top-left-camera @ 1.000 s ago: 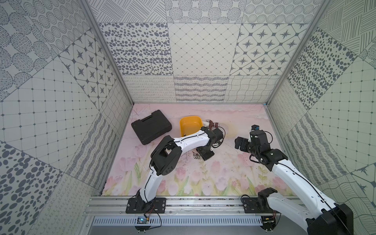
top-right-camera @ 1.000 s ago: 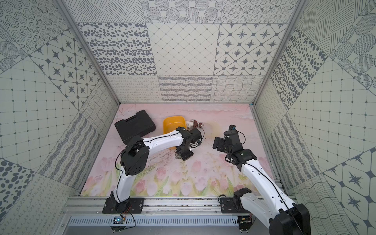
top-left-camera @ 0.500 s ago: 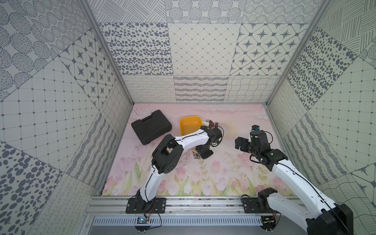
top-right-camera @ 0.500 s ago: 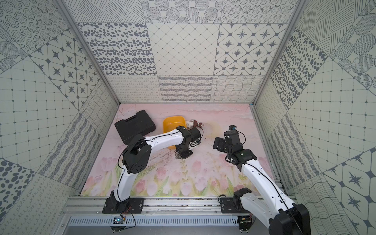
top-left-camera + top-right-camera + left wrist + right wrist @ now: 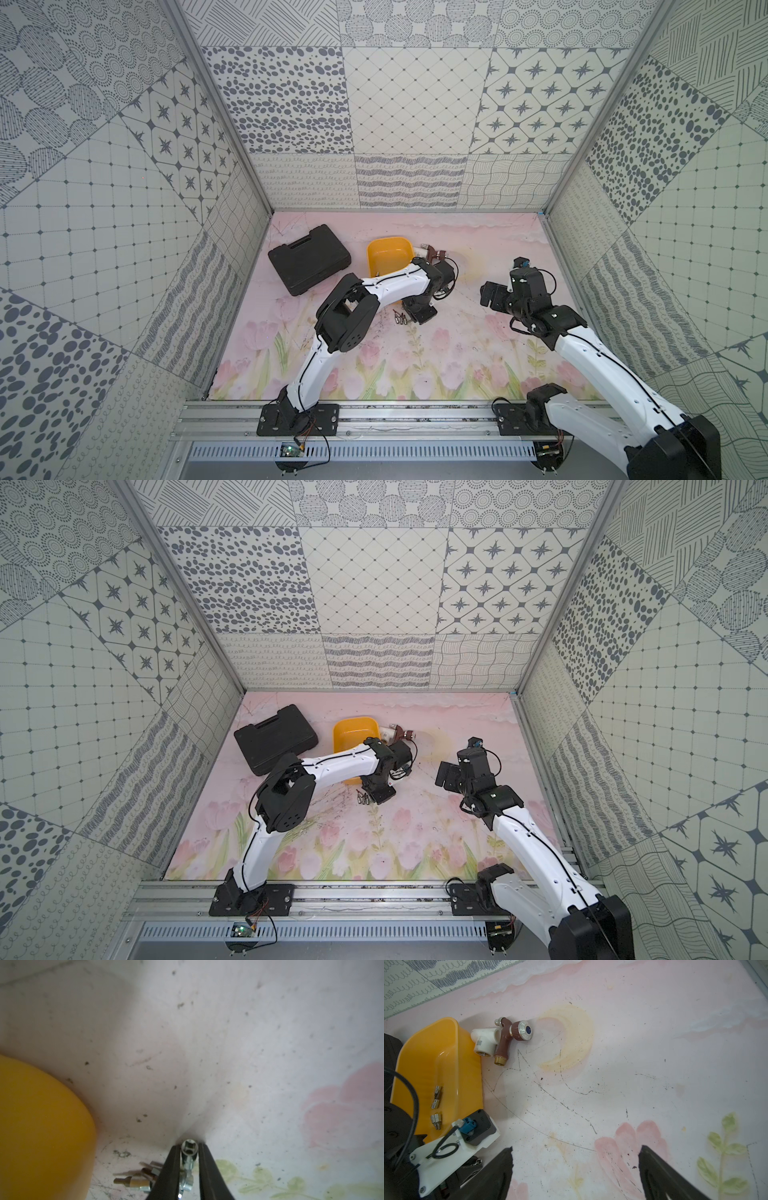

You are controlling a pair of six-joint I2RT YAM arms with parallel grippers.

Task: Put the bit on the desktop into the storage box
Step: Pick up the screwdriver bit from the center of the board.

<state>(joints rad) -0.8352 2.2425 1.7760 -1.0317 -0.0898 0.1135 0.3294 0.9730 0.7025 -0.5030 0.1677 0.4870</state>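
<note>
left gripper (image 5: 188, 1147) jaws have drawn in since a second ago and now pinch a silver socket bit (image 5: 187, 1159) low over the desktop (image 5: 457, 353), just near of the yellow storage box (image 5: 388, 253); loose bits (image 5: 400, 318) lie on the desktop just left of the gripper; further bits (image 5: 437, 1097) lie inside the box; right gripper (image 5: 575, 1147) hangs wide open and empty, well to the right; black tool case (image 5: 309, 264) sits at far left

You're boxed in by pale patterned panels (image 5: 104, 232), dots, stars, lattices, aluminium corner posts (image 5: 216, 104), back wall (image 5: 407, 187) well beyond your left gripper (image 5: 415, 318), slotted metal rail (image 5: 415, 419) at the near edge by the arm bases, soft even light
</note>
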